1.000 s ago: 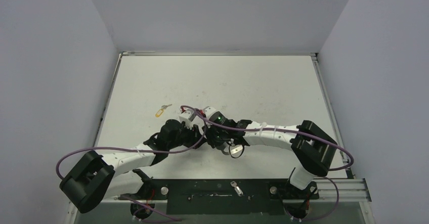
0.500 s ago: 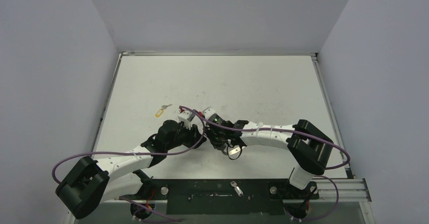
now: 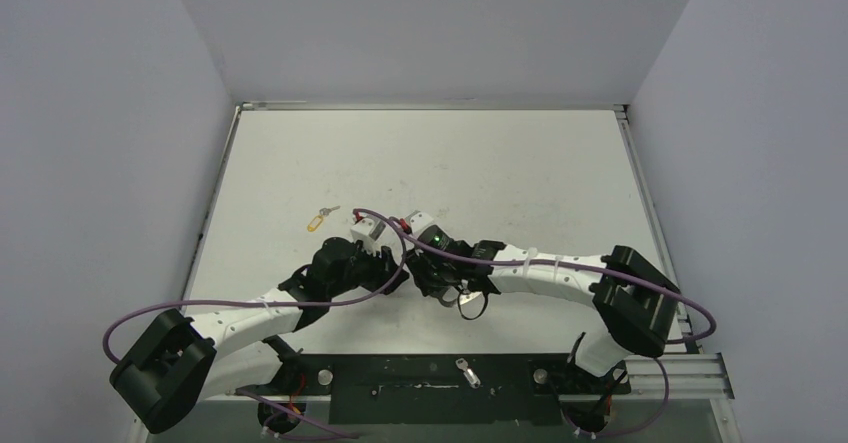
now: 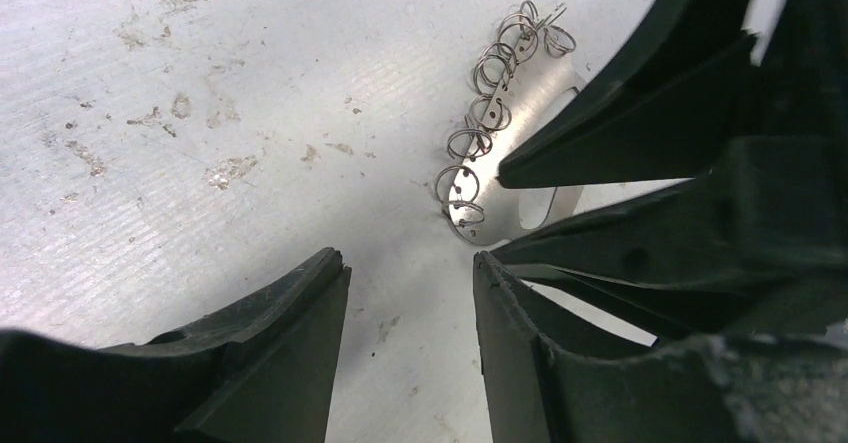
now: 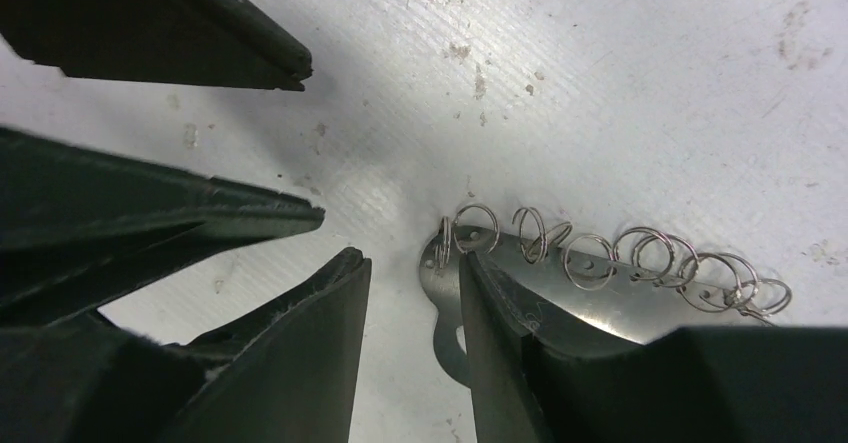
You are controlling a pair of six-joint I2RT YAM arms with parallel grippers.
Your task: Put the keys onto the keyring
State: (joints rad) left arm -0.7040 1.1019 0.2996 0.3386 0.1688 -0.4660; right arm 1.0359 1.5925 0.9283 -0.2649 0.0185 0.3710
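Note:
The keyring (image 5: 590,288) is a flat silver plate with a row of several small rings, lying on the white table. It also shows in the left wrist view (image 4: 520,133). My right gripper (image 5: 410,260) is open, its right finger (image 5: 500,323) over the plate's end. My left gripper (image 4: 408,261) is open and empty over bare table, the keyring just beyond its right fingertip. In the top view both grippers meet (image 3: 398,266) (image 3: 425,281) and partly hide the keyring. The yellow-tagged key (image 3: 318,221) lies to their left. The black-headed key is not in view.
A small silver key (image 3: 465,370) lies on the black base plate (image 3: 400,378) between the arm bases. The right gripper's fingers (image 4: 620,113) fill the right of the left wrist view. The left gripper's fingers (image 5: 150,23) fill the upper left of the right wrist view.
Both grippers stay close together at the same spot. The right arm's elbow swung left, then back out to the right. The left arm's elbow dropped toward the near edge.

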